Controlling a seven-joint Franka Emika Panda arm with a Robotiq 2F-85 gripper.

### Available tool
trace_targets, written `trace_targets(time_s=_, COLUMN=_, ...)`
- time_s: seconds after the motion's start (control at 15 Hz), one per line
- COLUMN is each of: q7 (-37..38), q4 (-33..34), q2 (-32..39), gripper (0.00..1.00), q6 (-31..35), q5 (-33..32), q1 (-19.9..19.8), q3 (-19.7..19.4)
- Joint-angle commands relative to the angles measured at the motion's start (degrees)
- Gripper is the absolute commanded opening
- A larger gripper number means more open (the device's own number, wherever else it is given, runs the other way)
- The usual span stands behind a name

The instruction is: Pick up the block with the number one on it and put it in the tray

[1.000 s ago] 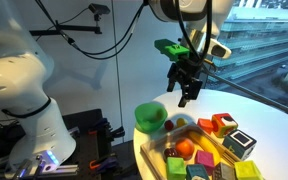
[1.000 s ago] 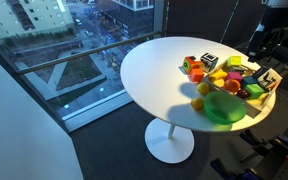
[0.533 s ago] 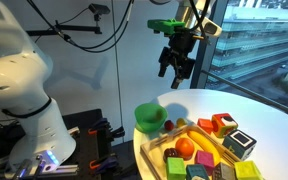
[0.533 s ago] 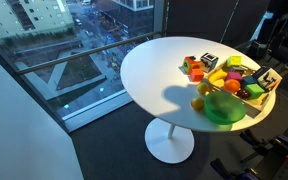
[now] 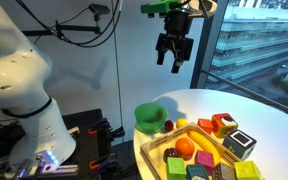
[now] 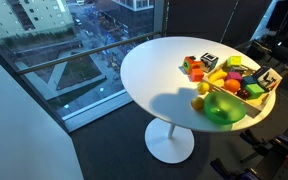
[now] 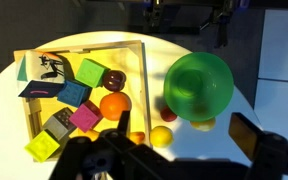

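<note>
Gripper hangs high over the table, fingers apart, nothing between them. Down below, the green bowl sits at the left edge. The block with the number one rests on the tabletop just beyond the far rim of the tray, beside a red-orange block. Coloured blocks crowd the tray.

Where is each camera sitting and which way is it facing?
An exterior view: low beside the round white table, facing the white robot base and raised claw.
An exterior view: high up, looking down across the table toward the window; robot unclear.
Wrist view: straight down on the round green bowl and light wooden tray; claw along bottom edge.
All three share bowl and tray.
</note>
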Motion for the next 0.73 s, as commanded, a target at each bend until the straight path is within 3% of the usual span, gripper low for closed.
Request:
trace_targets(time_s=0.0, q7=-0.4, q4=-1.7, q2=-4.1, gripper=1.0, q6=2.4, q5=-0.9, q1=0.6, q3=0.2)
trace_targets(time_s=0.47, q7=0.6, q4=-5.2, q2=-9.0, gripper=1.0, q6=8.3, q5=-0.7, q1=1.0, q3=0.6)
trace_targets(time_s=0.67, q7=0.2, q4=-4.0, q2=-7.6, gripper=1.0, q6=7.2, q5=-0.1, q1=1.1, q3=0.3)
